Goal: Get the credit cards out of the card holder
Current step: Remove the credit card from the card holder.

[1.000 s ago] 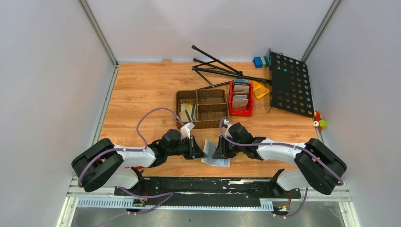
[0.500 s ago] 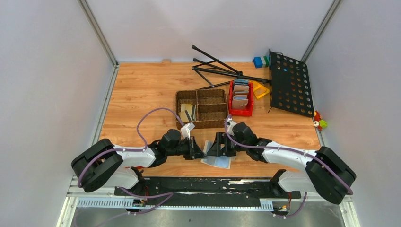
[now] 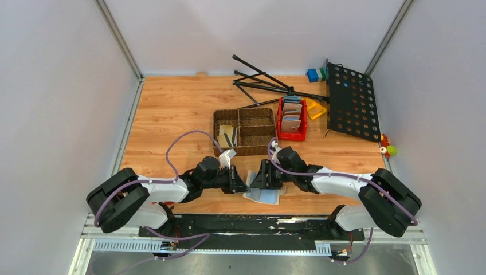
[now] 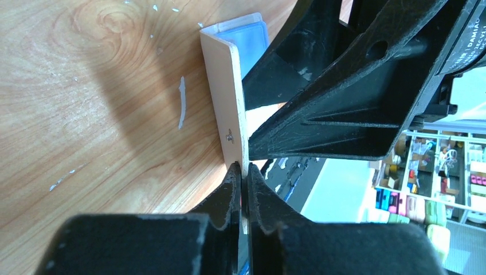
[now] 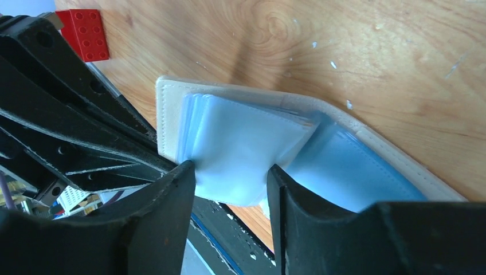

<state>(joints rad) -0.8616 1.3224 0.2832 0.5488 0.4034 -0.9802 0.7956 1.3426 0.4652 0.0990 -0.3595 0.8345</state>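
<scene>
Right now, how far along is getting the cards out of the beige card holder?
Done: what look like a few cards lie in the woven basket. In hand: the left gripper is shut on the beige flap of the card holder; the right gripper straddles its blue pockets, no card drawn out yet. Left: any cards the pockets hide, which I cannot see.

One card holder [image 3: 262, 195], one basket [image 3: 255, 150], one red crate [image 3: 291, 136]
</scene>
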